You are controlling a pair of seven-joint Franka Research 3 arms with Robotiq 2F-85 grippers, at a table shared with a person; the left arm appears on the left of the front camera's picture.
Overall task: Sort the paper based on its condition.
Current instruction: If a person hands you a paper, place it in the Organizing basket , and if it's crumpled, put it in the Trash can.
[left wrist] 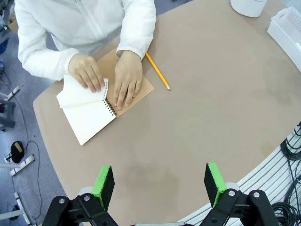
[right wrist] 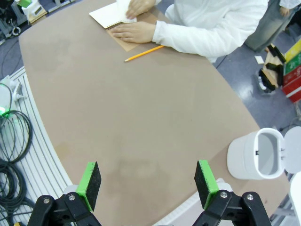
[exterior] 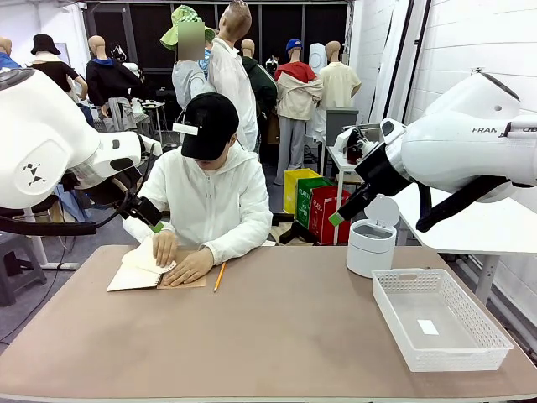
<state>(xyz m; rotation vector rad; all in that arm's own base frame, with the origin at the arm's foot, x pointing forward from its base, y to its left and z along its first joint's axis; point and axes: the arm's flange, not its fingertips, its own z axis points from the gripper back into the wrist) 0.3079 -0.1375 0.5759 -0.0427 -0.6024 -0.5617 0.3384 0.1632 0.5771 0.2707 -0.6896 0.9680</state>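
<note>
We found the left tool [left wrist: 158, 182] wide apart and holding nothing, hovering above bare table [left wrist: 197, 122] on the robot's side. The right tool [right wrist: 147, 182] was likewise wide and held nothing, above the table near the white bin [right wrist: 256, 155], whose lid [right wrist: 292, 150] stood up. The paper [left wrist: 74, 95] was at the far side, in front of the person: 1 sheet curled up from the open notebook [left wrist: 89, 123] at its spiral edge. 1 hand [left wrist: 87, 72] rested on that sheet; the other hand [left wrist: 127, 84] pressed flat on the brown cover [left wrist: 143, 87]. We could not tell whether the sheet was torn free. 1 pencil [left wrist: 156, 71] lay just beside the cover. A white basket [exterior: 390, 315] stood at the robot's right, well apart from the notebook, with 1 small label [exterior: 428, 327] in it. Both tools were well apart from the paper.
</note>
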